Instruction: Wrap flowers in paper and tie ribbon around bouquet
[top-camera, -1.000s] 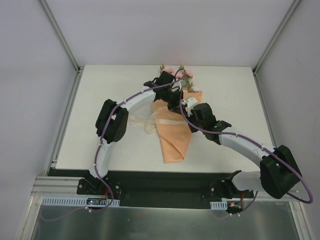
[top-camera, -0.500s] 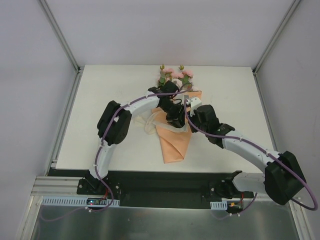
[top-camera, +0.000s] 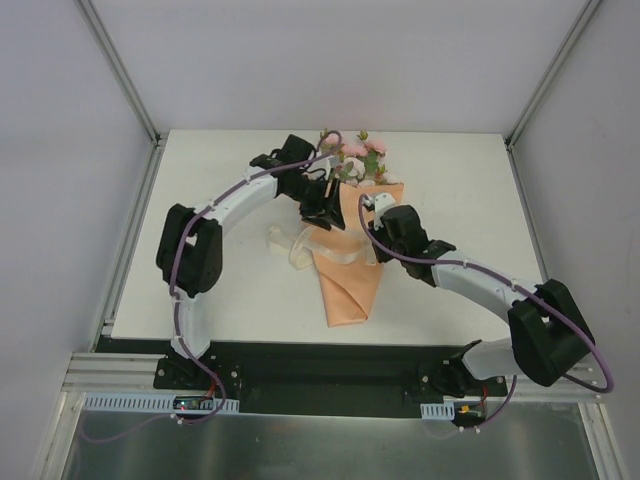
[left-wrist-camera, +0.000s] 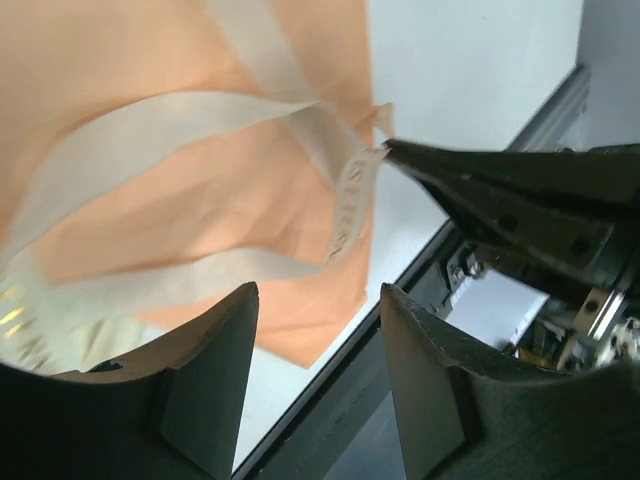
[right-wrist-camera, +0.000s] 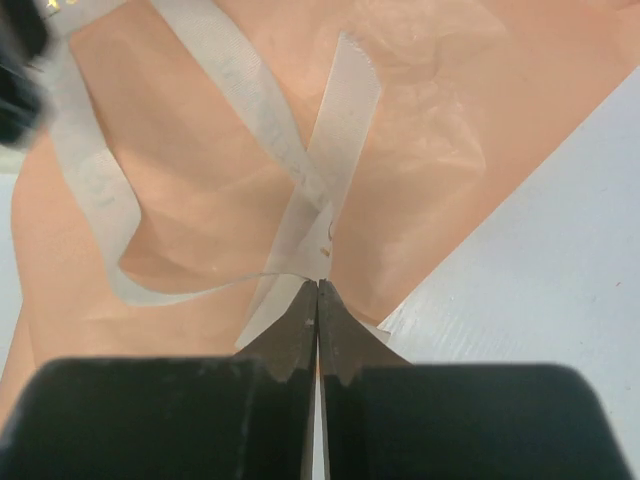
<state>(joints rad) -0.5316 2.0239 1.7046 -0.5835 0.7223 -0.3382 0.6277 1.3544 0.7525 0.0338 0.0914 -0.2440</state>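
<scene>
The bouquet lies on the table, pink flowers (top-camera: 355, 155) at the far end and the peach-orange paper (top-camera: 350, 280) cone pointing toward me. The cream ribbon (top-camera: 292, 246) loops across the cone and trails off its left side. My right gripper (right-wrist-camera: 318, 287) is shut, pinching a ribbon strand (right-wrist-camera: 312, 195) at its tips over the cone. The left wrist view shows those tips holding the ribbon (left-wrist-camera: 352, 185). My left gripper (left-wrist-camera: 318, 300) hovers above the cone's upper part (top-camera: 325, 208), open with nothing between its fingers.
The white table (top-camera: 220, 180) has a black front rail (top-camera: 320, 360) and aluminium frame posts (top-camera: 125, 75) at its back corners. Both arms arch over the bouquet from either side.
My left gripper has opened, let go of the ribbon and drawn back toward the far left. The right gripper stays shut on the ribbon and has shifted slightly.
</scene>
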